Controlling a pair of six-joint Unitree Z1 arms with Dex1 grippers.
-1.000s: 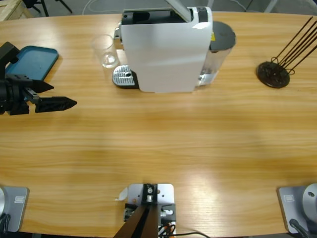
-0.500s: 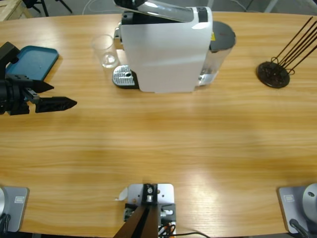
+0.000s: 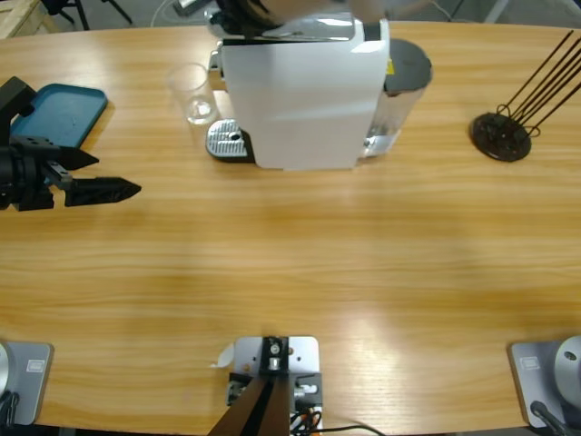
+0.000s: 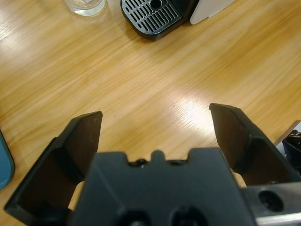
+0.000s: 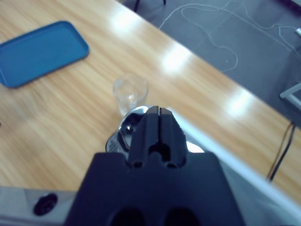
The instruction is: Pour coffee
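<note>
A long wooden bench (image 3: 290, 254) with pale grain carries a white box-shaped coffee machine (image 3: 300, 100) at its far middle, with a grey-lidded water tank (image 3: 407, 65) against the machine's right side. A round perforated metal drip tray (image 3: 227, 141) projects from the machine's near left corner; the left wrist view shows the same tray as a dark slotted grille (image 4: 153, 16). Just left of the machine, and slightly farther back than the drip tray, stands a small clear drinking glass (image 3: 191, 91), upright and apart from the tray; it holds no coffee. A flat blue plastic tray (image 3: 59, 111) with rounded corners lies at the far left edge of the bench. At the far right sits a round black stand (image 3: 500, 136) with thin dark rods slanting up and away to the right. The left hand (image 3: 109, 190) hovers over bare wood at the left edge, pointing right, its two black jaws spread wide in a released state with nothing between them, as the left wrist view (image 4: 155, 117) confirms. The right hand (image 5: 155, 113) is poised over the top of the machine near its left end, its jaws clenched together with nothing seen between them; beyond them the clear glass (image 5: 130, 94) and the blue tray (image 5: 40, 52) are visible on the bench.
</note>
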